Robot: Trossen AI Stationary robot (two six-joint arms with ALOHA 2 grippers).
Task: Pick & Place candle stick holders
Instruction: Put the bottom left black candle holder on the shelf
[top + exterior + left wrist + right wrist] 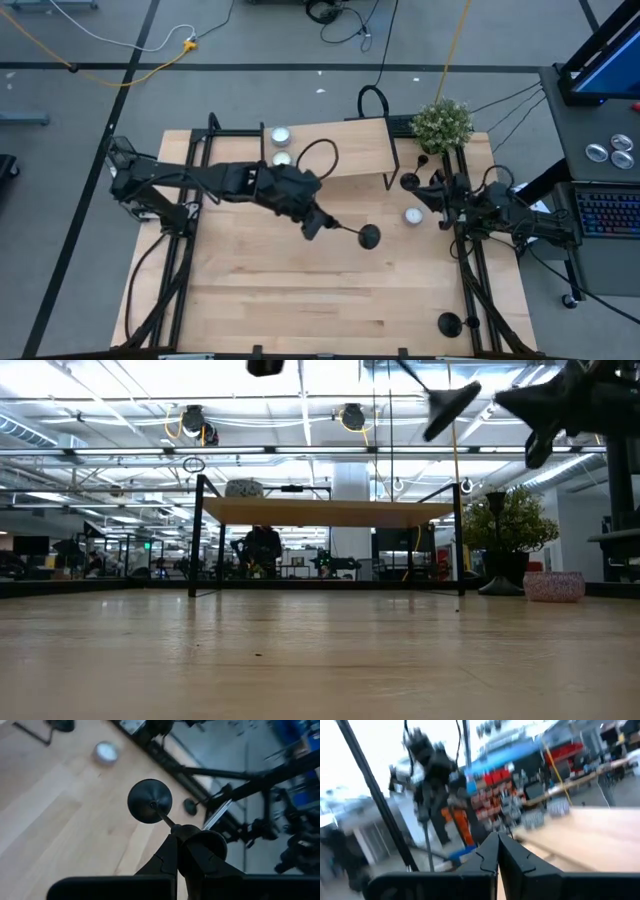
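On the desk stands a small raised shelf carrying two tealights but no holder, so by my reading the task is at an early stage. The left end effector, over mid-desk, is clamped on the stem of one holder, carried sideways in the air and not yet placed. The right end effector is moving at the right edge, fingers together and empty, while other holders near the plant and at the front right corner remain to be moved.
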